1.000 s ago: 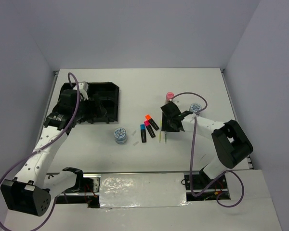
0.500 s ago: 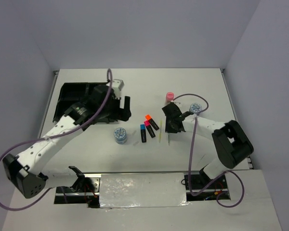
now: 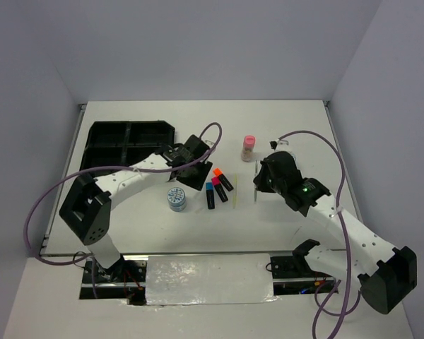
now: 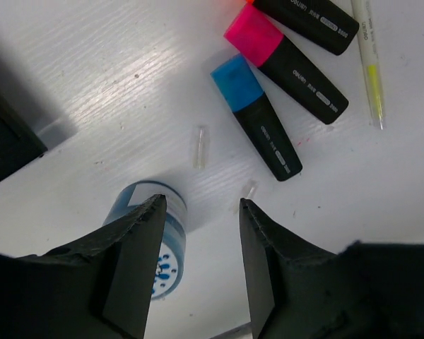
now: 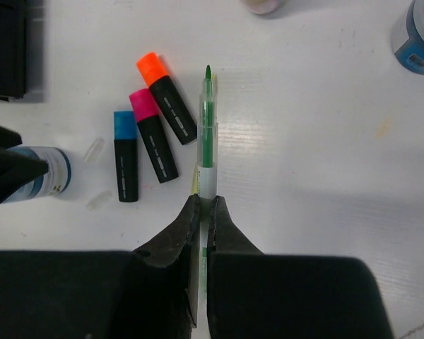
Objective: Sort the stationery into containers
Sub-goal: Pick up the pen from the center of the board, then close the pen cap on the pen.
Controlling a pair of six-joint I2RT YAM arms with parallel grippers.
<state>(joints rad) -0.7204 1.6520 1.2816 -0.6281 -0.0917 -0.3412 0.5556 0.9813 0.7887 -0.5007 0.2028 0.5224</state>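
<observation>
top external view gives us the white table (image 3: 297,120) with the black tray (image 3: 102,138) at its far left and both arms reaching toward the middle. we see the left claw (image 4: 201,203) over the table with its jaws apart and nothing between them. in the left wrist view one finger (image 4: 131,265) overlaps a blue-white tin (image 4: 171,236) standing below it, and the other finger sits beside a small clear bit (image 4: 249,189). a second clear bit (image 4: 199,147) lies a little further out, apart from the tin. beyond these we find three short black markers lying side by side, roughly parallel: the blue-capped marker (image 4: 258,120), the pink-capped marker (image 4: 286,70) and the orange-capped marker (image 4: 304,25), whose cap is mostly cut off by the frame edge. a thin yellow-green pen (image 4: 371,63) lies just beside the orange one.

the right claw (image 5: 205,205) is pressed together on a green pen (image 5: 207,127), gripping its white middle so that the green tip points away from the wrist, toward the pink-capped bottle (image 3: 249,148). in the right wrist view this pen runs just beside the orange-capped marker; we cannot tell whether it touches the table. a second tin (image 5: 418,35) sits at the upper right corner of that view, well apart from the markers. the markers, pens, tins and bottle we see are all outside the tray.
</observation>
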